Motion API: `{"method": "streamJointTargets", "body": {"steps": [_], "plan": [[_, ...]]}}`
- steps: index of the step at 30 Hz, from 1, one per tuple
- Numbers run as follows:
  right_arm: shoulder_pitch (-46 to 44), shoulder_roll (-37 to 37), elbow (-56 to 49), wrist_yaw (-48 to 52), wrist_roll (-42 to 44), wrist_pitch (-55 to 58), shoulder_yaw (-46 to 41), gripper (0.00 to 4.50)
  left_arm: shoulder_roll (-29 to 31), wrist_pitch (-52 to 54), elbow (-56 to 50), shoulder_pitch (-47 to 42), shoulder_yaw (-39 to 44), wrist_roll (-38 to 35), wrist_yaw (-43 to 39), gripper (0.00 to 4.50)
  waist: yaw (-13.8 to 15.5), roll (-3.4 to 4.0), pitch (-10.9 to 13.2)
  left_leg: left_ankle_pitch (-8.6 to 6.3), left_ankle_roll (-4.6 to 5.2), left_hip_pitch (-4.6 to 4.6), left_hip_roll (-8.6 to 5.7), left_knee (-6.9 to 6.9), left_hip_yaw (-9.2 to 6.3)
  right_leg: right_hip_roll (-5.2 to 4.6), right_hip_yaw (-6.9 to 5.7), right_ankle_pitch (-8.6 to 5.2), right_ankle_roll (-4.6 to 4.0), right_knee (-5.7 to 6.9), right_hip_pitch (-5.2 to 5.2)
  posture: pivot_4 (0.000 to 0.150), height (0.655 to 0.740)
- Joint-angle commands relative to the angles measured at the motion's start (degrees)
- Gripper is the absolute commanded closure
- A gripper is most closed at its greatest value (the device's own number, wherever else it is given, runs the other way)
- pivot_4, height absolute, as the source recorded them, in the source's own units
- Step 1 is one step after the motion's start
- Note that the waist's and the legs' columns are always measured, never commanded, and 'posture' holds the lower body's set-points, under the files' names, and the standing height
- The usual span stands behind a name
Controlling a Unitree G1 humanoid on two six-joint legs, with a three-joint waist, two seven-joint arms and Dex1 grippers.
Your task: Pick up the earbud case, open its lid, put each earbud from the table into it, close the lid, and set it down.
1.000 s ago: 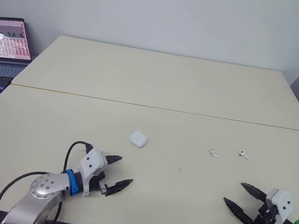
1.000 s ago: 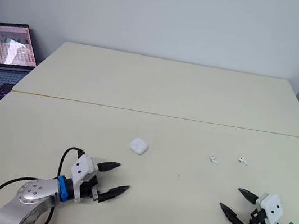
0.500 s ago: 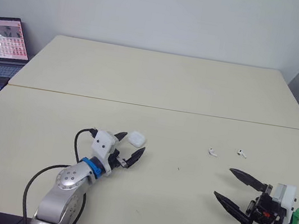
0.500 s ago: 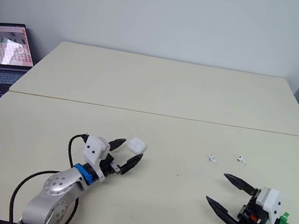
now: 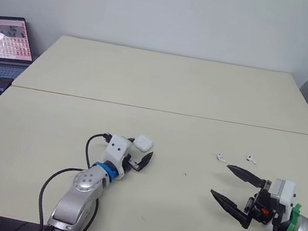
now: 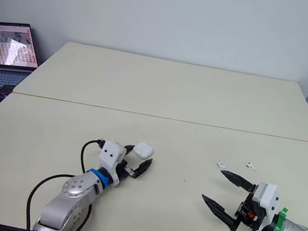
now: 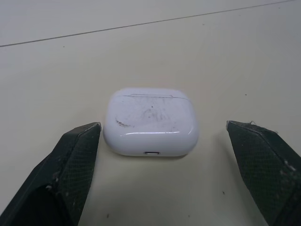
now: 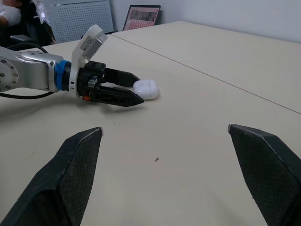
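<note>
Left gripper (image 5: 141, 149) jaws spread, straddling the earbud case (image 7: 150, 121), lid shut, flat on the table (image 5: 164, 88); contact unclear. Left earbud (image 5: 220, 158) and right earbud (image 5: 250, 160) lie farther right. Right gripper (image 5: 220, 179) nearby, jaws wide apart, empty.

No text, label, brand or number can be read. The laptop (image 5: 2, 39) screen carries rows of small reddish marks, too small to make out.
</note>
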Motion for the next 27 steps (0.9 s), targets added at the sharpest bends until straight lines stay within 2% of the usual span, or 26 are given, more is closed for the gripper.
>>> {"method": "streamJointTargets", "body": {"steps": [1, 3, 4, 9, 14, 21, 25, 26, 27], "plan": [[-0.3, -0.5, -2.7, -0.5, 0.5, -0.1, -0.6, 0.03, 0.1, 0.4, -0.5, -1.0, 0.3, 0.9, 0.9, 0.0, 0.0, 0.0, 0.0, 0.0, 0.0, 0.0, 0.0, 0.0, 0.0, 0.0, 0.0, 0.0, 0.0, 0.0, 0.0, 0.15, 0.74], [-0.2, -0.7, -2.6, -0.5, 0.7, 0.3, -0.7, 0.03, 0.2, 0.9, -0.5, -1.1, 0.3, 0.9, 0.9, 0.0, 0.0, 0.0, 0.0, 0.0, 0.0, 0.0, 0.0, 0.0, 0.01, 0.0, 0.02, 0.0, 0.0, 0.0, 0.0, 0.15, 0.74], [-0.1, -0.8, -2.5, -0.5, 0.8, 0.4, -0.8, 0.0, 0.2, 1.0, -0.7, -1.1, 0.3, 0.8, 0.8, 0.39, 0.0, 0.0, 0.0, 0.0, 0.0, 0.0, 0.0, 0.0, 0.0, 0.0, 0.01, 0.0, 0.0, 0.0, 0.0, 0.15, 0.74], [0.0, -0.9, -2.2, -0.5, 0.7, 0.5, -1.0, 0.0, 0.0, 0.9, -0.9, -1.2, 0.5, 0.4, 0.7, 1.74, 0.0, 0.0, 0.0, 0.0, 0.0, 0.0, 0.0, 0.0, 0.0, 0.0, 0.0, 0.0, 0.0, 0.0, 0.01, 0.15, 0.74], [-1.2, -0.7, -2.1, -5.8, 0.9, 5.6, -1.3, 0.0, -1.6, -1.0, -2.0, -2.2, -0.3, -0.8, -0.5, 1.74, 0.1, -0.01, 0.0, 0.0, 0.0, -0.01, 0.0, 0.0, 0.0, 0.0, 0.01, 0.0, 0.0, 0.0, 0.0, 0.15, 0.74], [-7.2, 0.9, -8.7, -22.1, 11.3, 24.7, -0.4, 0.0, -4.5, -6.0, -2.3, -8.0, -5.3, -1.0, -4.9, 1.74, 0.1, -0.01, 0.0, 0.01, -0.01, -0.09, -0.01, 0.04, -0.01, 0.0, 0.0, 0.0, 0.0, 0.03, -0.05, 0.15, 0.74], [-12.7, 0.2, -10.1, -30.6, 24.1, 37.4, -0.9, 0.0, -5.3, -9.5, -0.9, -11.2, -8.3, -1.2, -9.0, 1.74, 0.0, -0.02, 0.0, 0.01, -0.01, -0.15, -0.03, 0.06, 0.0, 0.01, 0.0, 0.01, 0.02, 0.0, -0.08, 0.15, 0.74], [-15.0, 0.1, -9.1, -35.0, 29.3, 41.1, -1.4, 0.0, -5.5, -10.3, -0.3, -11.9, -9.0, -1.3, -9.9, 1.74, 0.0, -0.02, 0.0, 0.01, -0.01, -0.17, -0.02, 0.06, -0.01, 0.01, -0.01, 0.01, 0.02, 0.0, -0.1, 0.15, 0.74], [-17.4, 0.5, -7.1, -41.5, 38.0, 43.4, -1.6, 0.0, -6.0, -11.2, 0.4, -12.5, -9.4, -1.8, -11.0, 1.74, -0.1, -0.02, 0.0, 0.01, 0.0, -0.19, -0.02, 0.05, -0.03, 0.02, -0.03, 0.01, 0.02, 0.0, -0.12, 0.15, 0.74]]}}
